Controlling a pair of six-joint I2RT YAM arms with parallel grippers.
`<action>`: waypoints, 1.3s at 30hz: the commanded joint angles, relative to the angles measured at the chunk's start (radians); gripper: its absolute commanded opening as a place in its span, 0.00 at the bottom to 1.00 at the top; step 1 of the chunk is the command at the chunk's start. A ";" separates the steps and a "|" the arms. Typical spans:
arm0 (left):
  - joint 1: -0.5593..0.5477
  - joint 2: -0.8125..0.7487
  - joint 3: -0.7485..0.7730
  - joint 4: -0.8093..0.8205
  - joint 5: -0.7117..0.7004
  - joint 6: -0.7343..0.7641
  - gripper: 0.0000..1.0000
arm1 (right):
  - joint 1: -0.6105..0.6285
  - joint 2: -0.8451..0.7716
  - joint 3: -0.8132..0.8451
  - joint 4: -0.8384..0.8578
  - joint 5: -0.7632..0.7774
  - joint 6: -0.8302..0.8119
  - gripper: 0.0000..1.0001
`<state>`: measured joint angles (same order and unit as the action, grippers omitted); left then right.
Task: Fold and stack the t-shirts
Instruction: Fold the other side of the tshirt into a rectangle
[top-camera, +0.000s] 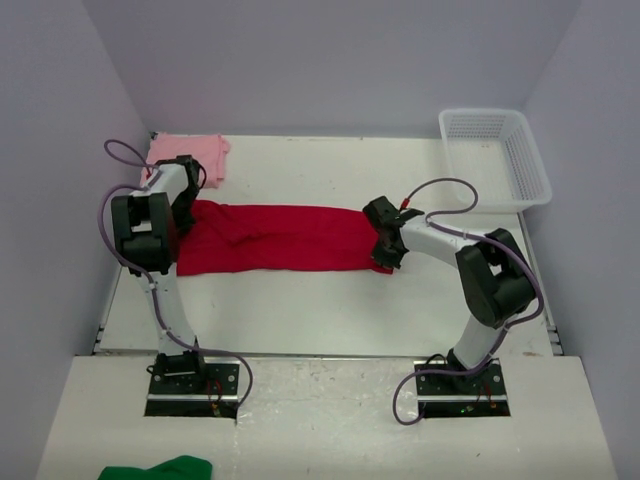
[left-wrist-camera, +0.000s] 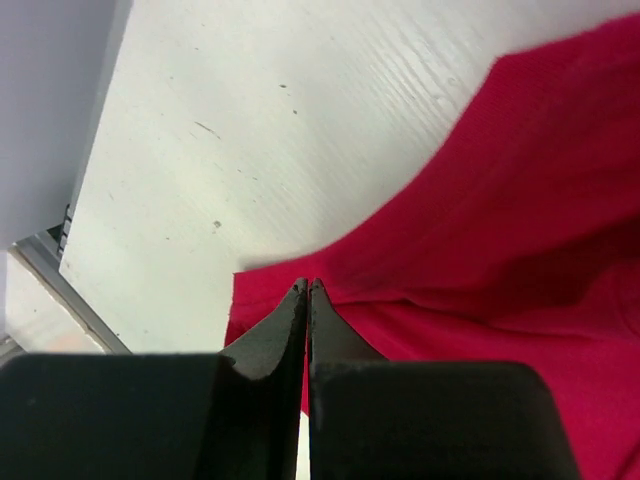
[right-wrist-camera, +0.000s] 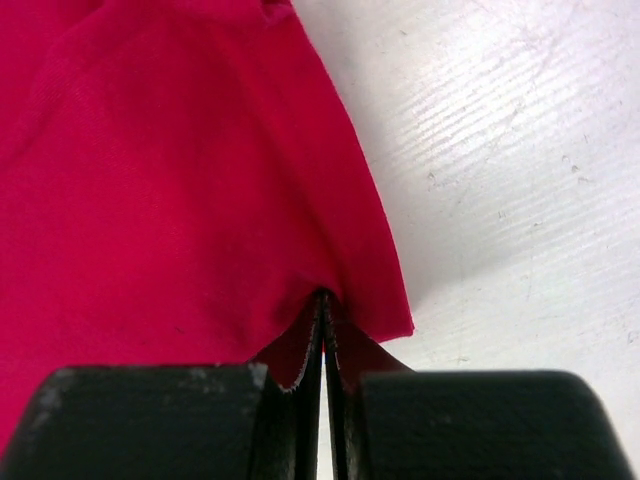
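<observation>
Top external view showed us the red t-shirt (top-camera: 275, 238) lying as a long narrow band across the middle of the surface (top-camera: 300, 310), running from 9 o'clock to 3 o'clock. The pink t-shirt (top-camera: 190, 155) sat folded small at 10 o'clock, just beyond the band's left end. The left fingers (left-wrist-camera: 300, 305) were pressed together on the band's left edge, and the right fingers (right-wrist-camera: 316, 315) pinched the hem corner at its right end.

We judged the step to be a lengthwise fold. Both ends should rise evenly, with the cloth held taut enough not to sag, and one long edge should land squarely on the other.

The red knit looked thin, soft and limp, creased lengthwise; we expected it to drape and slip easily. The surface was smooth, white, wood-grained and lightly scuffed.
</observation>
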<state>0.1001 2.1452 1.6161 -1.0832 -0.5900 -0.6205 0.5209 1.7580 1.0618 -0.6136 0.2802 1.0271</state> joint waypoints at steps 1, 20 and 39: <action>0.019 0.022 0.056 -0.044 -0.077 -0.045 0.00 | 0.025 0.043 -0.054 -0.129 0.020 0.132 0.00; -0.046 -0.366 -0.068 0.012 -0.062 -0.068 0.00 | 0.315 -0.149 -0.017 -0.365 0.319 0.260 0.00; -0.220 -0.854 -0.536 0.439 0.690 0.122 0.00 | 0.429 -0.314 0.125 -0.153 0.296 -0.317 0.00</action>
<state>-0.0860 1.2957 1.0924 -0.7578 -0.0025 -0.5129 0.9596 1.3705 1.0836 -0.8139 0.5663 0.8593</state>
